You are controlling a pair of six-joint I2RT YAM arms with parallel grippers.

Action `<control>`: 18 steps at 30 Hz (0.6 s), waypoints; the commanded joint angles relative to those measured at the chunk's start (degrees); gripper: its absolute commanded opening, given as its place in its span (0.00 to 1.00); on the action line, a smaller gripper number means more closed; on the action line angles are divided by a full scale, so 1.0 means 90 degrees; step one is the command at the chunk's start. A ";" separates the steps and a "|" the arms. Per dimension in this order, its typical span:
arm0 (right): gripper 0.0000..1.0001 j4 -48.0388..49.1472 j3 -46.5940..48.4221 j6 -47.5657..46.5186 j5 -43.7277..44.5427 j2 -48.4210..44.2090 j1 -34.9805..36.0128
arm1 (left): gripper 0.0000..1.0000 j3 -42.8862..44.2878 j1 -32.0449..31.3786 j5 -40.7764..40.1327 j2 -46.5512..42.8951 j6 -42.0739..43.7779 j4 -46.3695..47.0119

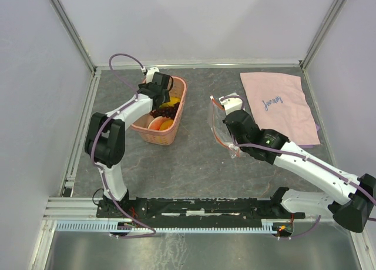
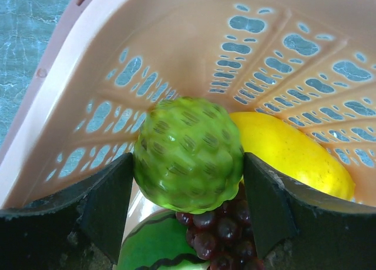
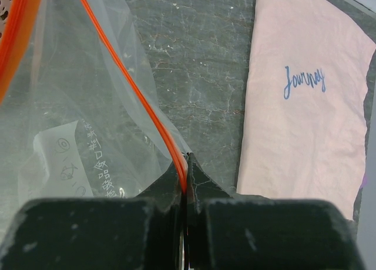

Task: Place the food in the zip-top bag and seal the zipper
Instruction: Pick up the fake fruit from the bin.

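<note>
My left gripper (image 1: pixel 158 91) reaches into the pink slotted basket (image 1: pixel 182 102). In the left wrist view it (image 2: pixel 188 164) is shut on the green round piece (image 2: pixel 188 146), one finger on each side. Under it lie the dark purple grape bunch (image 2: pixel 226 235), a yellow fruit (image 2: pixel 294 155) and a green striped piece (image 2: pixel 153 249). Grapes (image 1: pixel 166 110) and an orange fruit (image 1: pixel 167 125) show in the basket from above. My right gripper (image 1: pixel 228 118) holds the clear zip-top bag (image 1: pixel 220 129) off the table. Its jaws (image 3: pixel 187 167) are shut on the red-orange zipper (image 3: pixel 138 90), and the bag (image 3: pixel 82 123) hangs left.
The pink cloth with blue script (image 1: pixel 282 105) lies flat at the back right, also in the right wrist view (image 3: pixel 299 123). The basket wall (image 2: pixel 176 40) closes around my left gripper. Grey walls ring the dark stone table (image 1: pixel 200 158).
</note>
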 commanded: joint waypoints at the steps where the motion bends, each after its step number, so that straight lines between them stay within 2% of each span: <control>1: 0.05 0.0044 0.0164 0.0063 -0.0021 -0.0078 -0.0016 | 0.57 -0.0266 -0.0004 0.0270 -0.0684 0.0041 0.0363; 11: 0.04 -0.0066 0.0390 0.0136 -0.0163 0.0079 -0.0006 | 0.44 -0.1063 0.0000 0.0746 -0.1863 -0.0222 0.0679; 18: 0.03 -0.0133 0.0603 0.0180 -0.0397 0.0217 0.0013 | 0.42 -0.1745 -0.0002 0.1488 -0.2901 -0.0409 0.0885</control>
